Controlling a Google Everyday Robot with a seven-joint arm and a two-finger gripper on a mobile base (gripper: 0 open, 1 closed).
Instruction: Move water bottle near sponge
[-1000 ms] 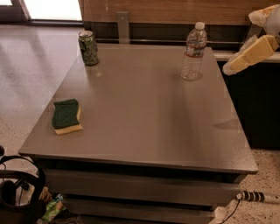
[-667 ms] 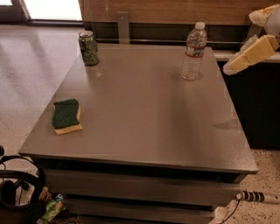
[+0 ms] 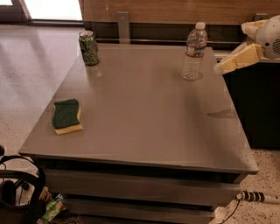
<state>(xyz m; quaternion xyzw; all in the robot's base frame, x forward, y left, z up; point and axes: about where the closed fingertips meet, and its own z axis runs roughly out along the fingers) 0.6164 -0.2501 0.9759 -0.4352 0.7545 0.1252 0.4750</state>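
The water bottle, clear and ribbed with a white cap and a thin red-and-white label band, stands upright at the far right of the grey table. The sponge, dark green on top with a yellow base, lies flat near the table's front left edge. My gripper, cream-coloured, comes in from the right edge of the view. It hangs above the table's right edge, just right of the bottle and apart from it, holding nothing that I can see.
A green patterned can stands at the table's far left corner. A dark cabinet stands close to the table's right side. A wooden wall panel runs behind. Cables and a bag lie on the floor at front left.
My gripper has shifted a little to the left, toward the water bottle. The bottle, sponge and can have not moved.
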